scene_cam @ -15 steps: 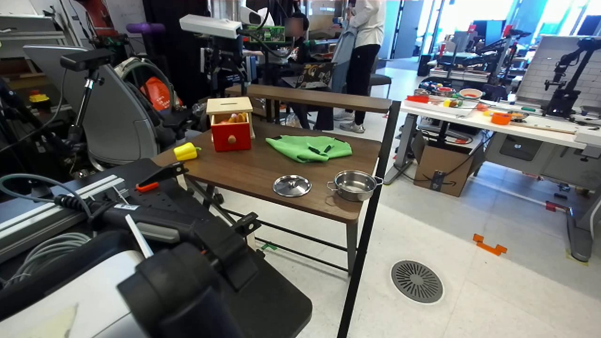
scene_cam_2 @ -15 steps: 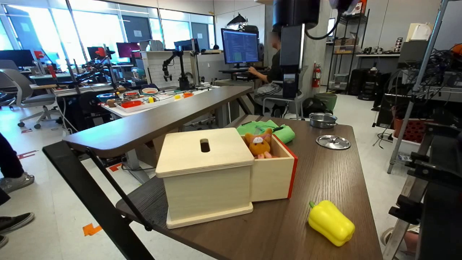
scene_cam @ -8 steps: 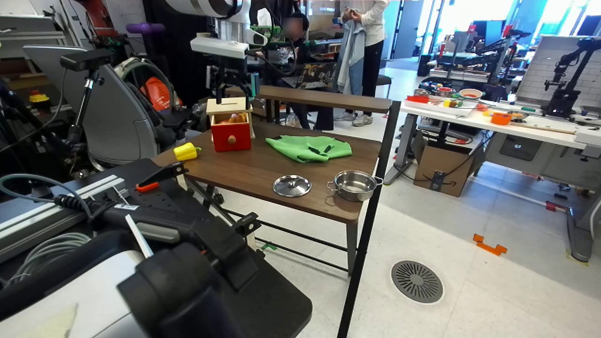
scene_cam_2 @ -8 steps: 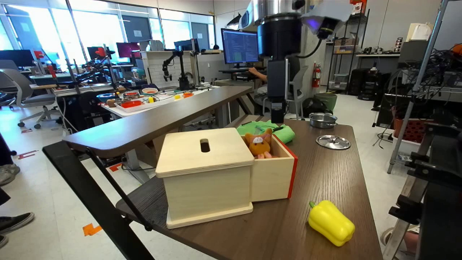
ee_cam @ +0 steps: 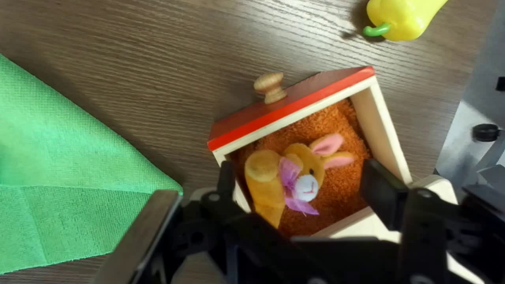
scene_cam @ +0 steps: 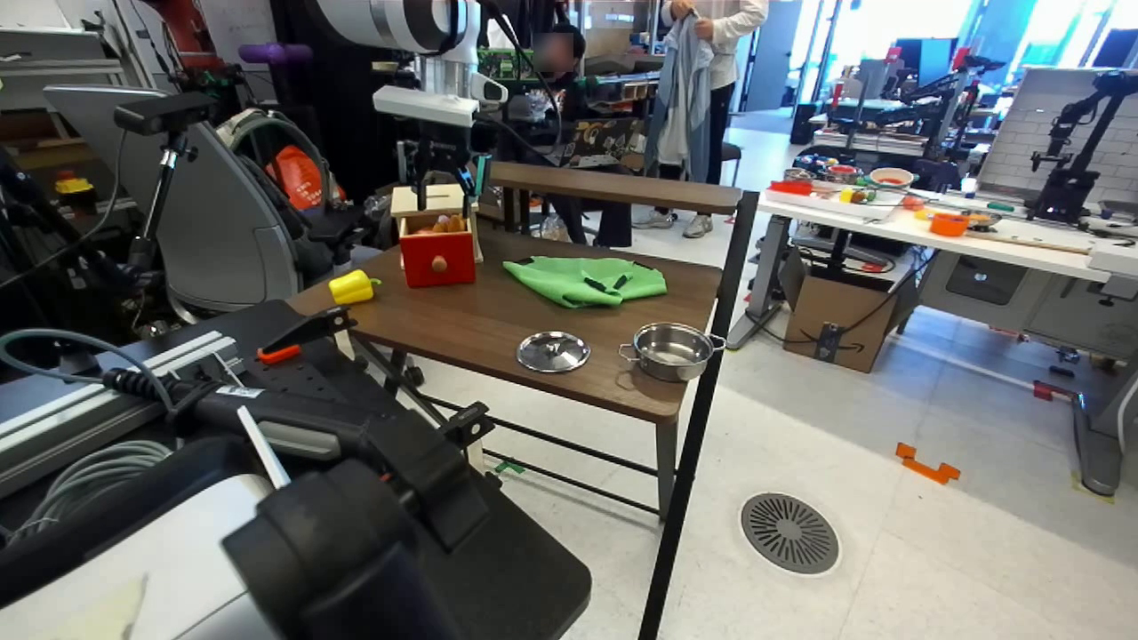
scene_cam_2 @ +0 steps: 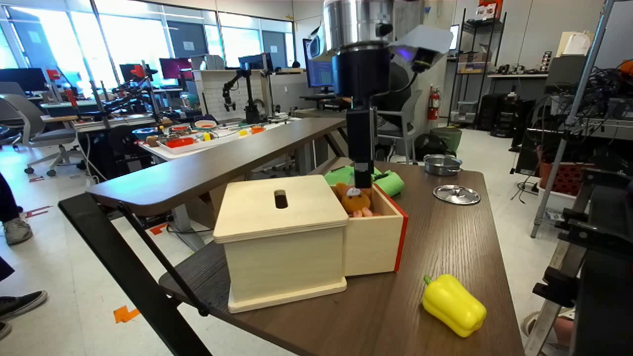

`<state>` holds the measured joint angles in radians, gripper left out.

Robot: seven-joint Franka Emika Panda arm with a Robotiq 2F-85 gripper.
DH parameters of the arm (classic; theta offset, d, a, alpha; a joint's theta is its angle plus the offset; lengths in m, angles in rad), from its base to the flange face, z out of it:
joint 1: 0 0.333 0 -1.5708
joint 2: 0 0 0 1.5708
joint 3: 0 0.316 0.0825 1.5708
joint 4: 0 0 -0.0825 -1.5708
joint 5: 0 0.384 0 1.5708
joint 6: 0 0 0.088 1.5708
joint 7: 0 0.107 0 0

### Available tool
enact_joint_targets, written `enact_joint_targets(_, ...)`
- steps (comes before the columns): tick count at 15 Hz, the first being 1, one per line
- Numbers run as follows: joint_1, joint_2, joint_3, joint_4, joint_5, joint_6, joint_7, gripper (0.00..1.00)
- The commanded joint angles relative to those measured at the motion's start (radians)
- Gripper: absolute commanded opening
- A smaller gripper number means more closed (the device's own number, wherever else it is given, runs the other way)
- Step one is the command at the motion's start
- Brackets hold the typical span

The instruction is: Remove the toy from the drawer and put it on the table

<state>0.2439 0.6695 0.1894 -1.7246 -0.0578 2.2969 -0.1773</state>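
Toy bunny (ee_cam: 294, 173), purple bow at the neck, lies in the pulled-out drawer (ee_cam: 292, 106) on a rust-colored fuzzy lining (ee_cam: 339, 199), right below the gripper (ee_cam: 302, 182) & btwn its spread fingers as the wrist cam sees it; body nr the drawer's L edge, pink ears pointing twd the R edge. Gripper's wide apart, toy loose in the gap; can't tell whether the tips sit above or below the rim, or touch anything. Arm (scene_cam: 373, 22) hangs in from the top edge of both exterior views, wrist upright, fingers pointing straight down over the drawer. In an exterior view the cabinet (scene_cam: 434, 194) stands nr the back-L corner of the table (scene_cam: 462, 322); yellow pepper (scene_cam: 353, 287) by the front-L corner, steel lid (scene_cam: 553, 354) along the front edge, steel pot (scene_cam: 671, 368) at the front-R corner, green cloth (scene_cam: 569, 277) twd the back edge, R of the cabinet. Writing: carton (scene_cam: 813, 307) on the floor by the white workbench (scene_cam: 818, 212) has a curved-arrow logo, Amazon-type; markings on the stickered laptop (scene_cam: 603, 140) & a white label (scene_cam: 239, 391) on black hardware (scene_cam: 284, 425) in the foreground are too small to read
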Motion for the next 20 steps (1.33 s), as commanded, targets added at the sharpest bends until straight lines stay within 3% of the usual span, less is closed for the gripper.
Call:
enact_joint_targets(1, -0.003, 0.042, 0.006, 0.074, -0.012, -0.057, -0.028, 0.49)
enact_joint_targets(8, -0.015, 0.056, 0.01, 0.106, 0.001, -0.112, -0.043, 0.0)
enact_joint_targets(15, -0.028, 0.044, 0.009, 0.1, 0.01, -0.151, -0.042, 0.01)
enact_joint_targets(20, -0.029, -0.03, 0.001, 0.077, -0.002, -0.156, -0.025, 0.01)
